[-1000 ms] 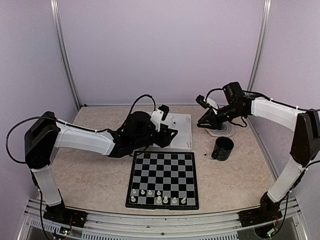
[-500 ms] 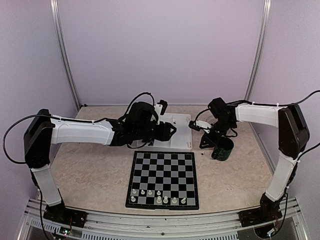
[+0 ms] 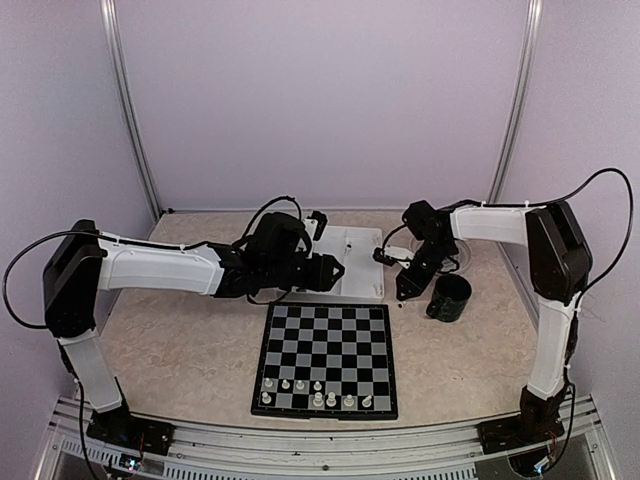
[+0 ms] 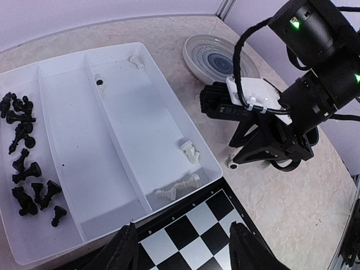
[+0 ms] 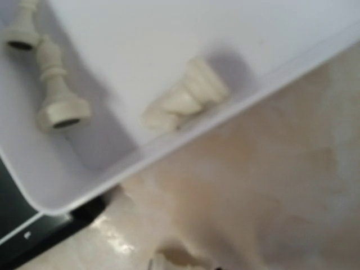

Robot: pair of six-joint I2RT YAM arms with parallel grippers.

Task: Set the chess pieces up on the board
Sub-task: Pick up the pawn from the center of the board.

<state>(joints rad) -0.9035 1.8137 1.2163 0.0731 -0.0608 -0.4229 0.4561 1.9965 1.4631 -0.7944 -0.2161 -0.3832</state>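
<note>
Lower centre in the overhead view lies the black-and-grey checked chessboard (image 3: 325, 358), with white chess pieces (image 3: 331, 399) on its bottom two rows. Above it sits the white three-compartment plastic tray (image 3: 362, 255), with the dark cylindrical mug (image 3: 447, 298) to its right. Black chess pieces (image 4: 28, 170) lie in the tray's left compartment.

On my screen the flat square chessboard (image 3: 325, 345) is checked in black and pale grey, with a thin dark border around it. The small standing chess pieces (image 3: 316, 398) on its near rows are cream-white. The rectangular plastic tray (image 4: 67, 140) is plain white. The loose black figurines (image 4: 25, 169) fill one end compartment, and the loose off-white figurines (image 4: 191, 151) lie in the other. The round ceramic plate (image 4: 216, 59) carries concentric grey and blue-grey rings. The cylindrical mug (image 3: 447, 298) looks very dark, nearly black. The counter (image 3: 180, 350) is mottled beige, like marble. The arms (image 3: 160, 268) are white shells with black joints, and the booth walls (image 3: 320, 100) are pale lilac.
</note>
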